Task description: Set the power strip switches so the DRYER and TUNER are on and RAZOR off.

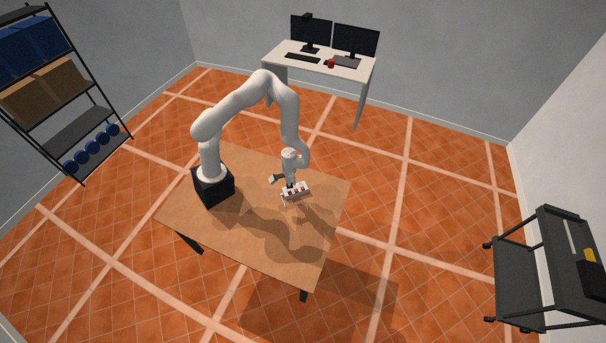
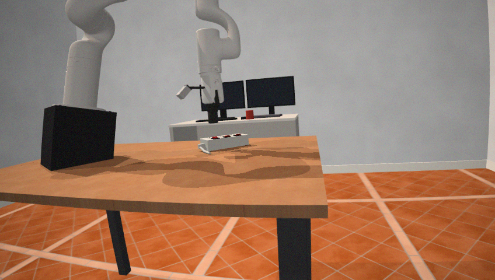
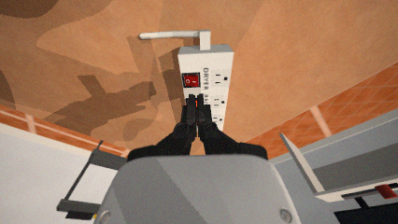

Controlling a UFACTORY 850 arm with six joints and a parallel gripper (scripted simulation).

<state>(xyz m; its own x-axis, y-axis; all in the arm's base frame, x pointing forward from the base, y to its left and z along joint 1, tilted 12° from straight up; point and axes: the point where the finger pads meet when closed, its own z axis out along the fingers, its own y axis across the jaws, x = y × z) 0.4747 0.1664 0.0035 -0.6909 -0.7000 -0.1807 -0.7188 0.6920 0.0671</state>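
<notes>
The white power strip (image 3: 206,84) lies flat on the wooden table, right way up, with a short white cord stub (image 3: 170,35) at its far end. It also shows in the top view (image 1: 294,189) and the exterior view (image 2: 223,140). Its red DRYER switch (image 3: 191,80) is in plain view. My gripper (image 3: 196,103) is shut with nothing between the fingers. It hangs above the strip, and its black fingertips cover the middle switch and the one nearest me in the wrist view. In the exterior view the gripper (image 2: 212,118) hangs a short way above the strip.
My black base block (image 2: 77,135) stands on the table's left part. The table's right edge (image 2: 321,173) is a little beyond the strip. A white desk (image 1: 319,66) with two monitors stands behind, a shelf rack (image 1: 46,88) at the left, a grey cart (image 1: 552,267) at the right.
</notes>
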